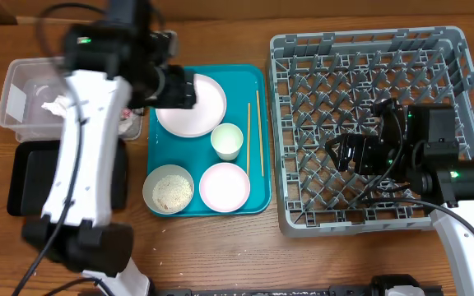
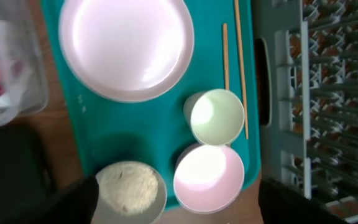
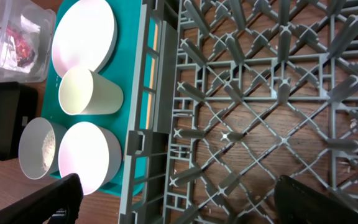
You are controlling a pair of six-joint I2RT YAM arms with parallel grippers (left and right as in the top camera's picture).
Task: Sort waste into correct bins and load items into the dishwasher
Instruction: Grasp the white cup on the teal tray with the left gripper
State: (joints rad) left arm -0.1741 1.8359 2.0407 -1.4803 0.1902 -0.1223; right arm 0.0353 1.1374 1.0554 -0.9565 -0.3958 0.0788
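My left gripper [image 1: 183,89] hangs open and empty over the left rim of the round white plate [image 1: 194,107] on the teal tray [image 1: 257,201]. In the left wrist view its fingers [image 2: 73,202] flank a grey-white bowl of rice-like grains [image 2: 131,190] and a white bowl [image 2: 209,177] well below them. A small white cup [image 2: 216,117] and two chopsticks [image 2: 241,68] lie beside the plate [image 2: 126,43]. The clear tub [image 1: 23,90] holds a crumpled napkin [image 1: 56,105] and a red-and-white wrapper [image 3: 23,34]. My right gripper [image 1: 344,154] stands open and empty above the grey dish rack [image 1: 369,82].
The black tray [image 1: 27,177] sits in front of the clear tub at the far left. My left arm [image 1: 81,156] stretches over both bins. The rack's upright pegs [image 3: 260,93] fill the space under my right gripper.
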